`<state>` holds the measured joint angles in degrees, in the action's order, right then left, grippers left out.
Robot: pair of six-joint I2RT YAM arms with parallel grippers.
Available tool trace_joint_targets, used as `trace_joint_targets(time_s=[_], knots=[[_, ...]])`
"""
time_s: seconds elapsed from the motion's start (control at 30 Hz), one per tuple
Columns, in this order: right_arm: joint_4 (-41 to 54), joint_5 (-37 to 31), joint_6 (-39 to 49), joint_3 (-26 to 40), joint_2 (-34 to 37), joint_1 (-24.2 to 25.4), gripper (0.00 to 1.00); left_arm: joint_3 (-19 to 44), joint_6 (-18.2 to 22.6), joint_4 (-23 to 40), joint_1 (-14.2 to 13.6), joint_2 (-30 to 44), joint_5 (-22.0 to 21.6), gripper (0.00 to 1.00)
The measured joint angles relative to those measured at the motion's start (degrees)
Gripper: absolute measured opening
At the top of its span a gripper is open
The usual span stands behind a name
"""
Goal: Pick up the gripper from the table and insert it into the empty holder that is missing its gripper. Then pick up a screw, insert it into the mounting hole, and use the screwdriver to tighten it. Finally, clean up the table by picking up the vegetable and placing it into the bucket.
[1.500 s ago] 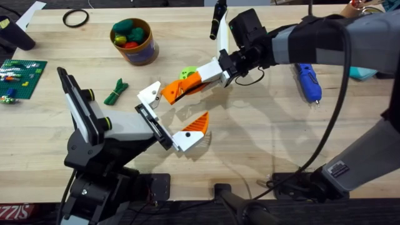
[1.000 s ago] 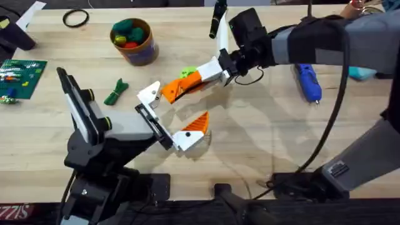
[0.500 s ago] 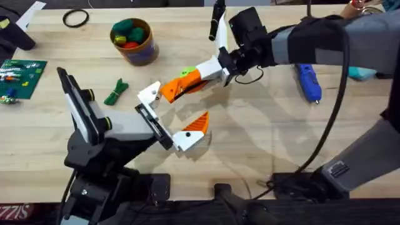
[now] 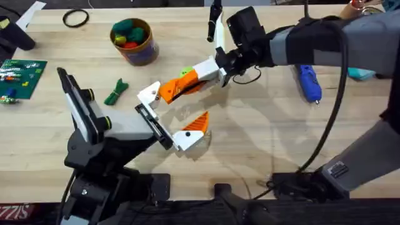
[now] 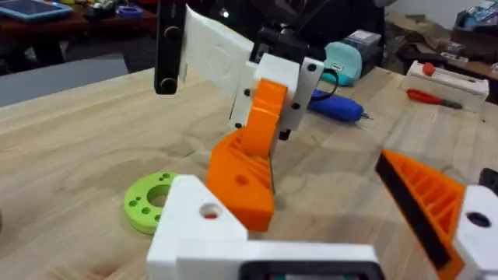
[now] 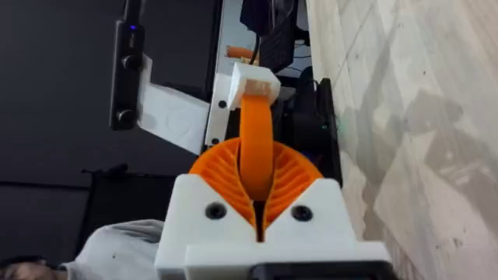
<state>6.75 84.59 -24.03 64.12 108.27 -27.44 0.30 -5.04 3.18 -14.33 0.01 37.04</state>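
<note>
The loose orange-and-white gripper finger (image 4: 181,84) was clamped between the closed pads of the right gripper (image 4: 187,83), whose arm reached across the middle of the table and had edged slightly toward the left arm's holder since the earlier frames, with the lime-green disc (image 4: 185,73) lying just behind it. The left gripper (image 4: 174,112) stood open, one white mount bare and the other bearing an orange pad (image 4: 197,122). The bucket (image 4: 133,41) held round green, red and yellow toys; the dark green vegetable (image 4: 115,91) lay on the table near it, and the blue screwdriver (image 4: 308,82) lay well to the right.
</note>
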Motion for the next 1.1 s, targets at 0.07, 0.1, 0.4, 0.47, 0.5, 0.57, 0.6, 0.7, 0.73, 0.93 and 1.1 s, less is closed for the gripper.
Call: trace_joint_targets(time_s=[0.07, 0.1, 0.4, 0.47, 0.5, 0.57, 0.6, 0.7, 0.73, 0.93, 1.1], knots=[[-1.41, -0.41, -0.89, 0.01, 0.00, -0.37, 0.008, 0.00, -0.01, 0.00, 0.04, -0.01, -0.31, 0.993], [-1.95, -0.67, -1.53, 0.02, 0.00, -0.56, 0.008, 0.00, -0.05, 0.00, 0.09, 0.00, -0.54, 0.993], [-6.23, -2.64, -6.64, 0.11, 0.00, -1.73, 0.008, 0.00, -0.38, 0.03, 0.68, -0.02, -1.72, 0.993], [-6.36, -2.73, -7.45, 0.11, 0.00, -1.86, 0.009, 0.00, -0.40, 0.04, 0.76, 0.00, -1.63, 0.993], [-6.36, -2.79, -7.91, 0.11, 0.00, -1.92, 0.009, 0.00, -0.42, 0.05, 0.76, 0.00, -1.53, 0.993], [-6.39, -2.90, -9.16, 0.11, 0.00, -2.05, 0.009, 0.00, -0.49, 0.07, 0.76, -0.02, -1.05, 0.993], [-6.39, -2.93, -9.71, 0.12, 0.00, -2.08, 0.009, 0.00, -0.58, 0.09, 0.76, -0.02, -0.98, 0.993], [-6.43, -3.15, -11.43, 0.13, 0.00, -2.08, 0.009, 0.00, -0.85, 0.11, 0.76, 0.00, -0.82, 0.993], [-6.47, -3.23, -11.93, 0.13, 0.01, -2.10, 0.009, 0.00, -0.94, 0.12, 0.76, -0.01, -0.81, 0.993], [-8.29, -4.05, -14.15, 0.24, 0.01, -2.66, 0.009, 0.00, -1.23, 0.15, 0.97, -0.02, -1.40, 0.993], [-9.56, -5.23, -15.90, 0.34, 0.00, -3.20, 0.009, 0.00, -1.38, 0.18, 1.32, -0.02, -2.18, 0.993]])
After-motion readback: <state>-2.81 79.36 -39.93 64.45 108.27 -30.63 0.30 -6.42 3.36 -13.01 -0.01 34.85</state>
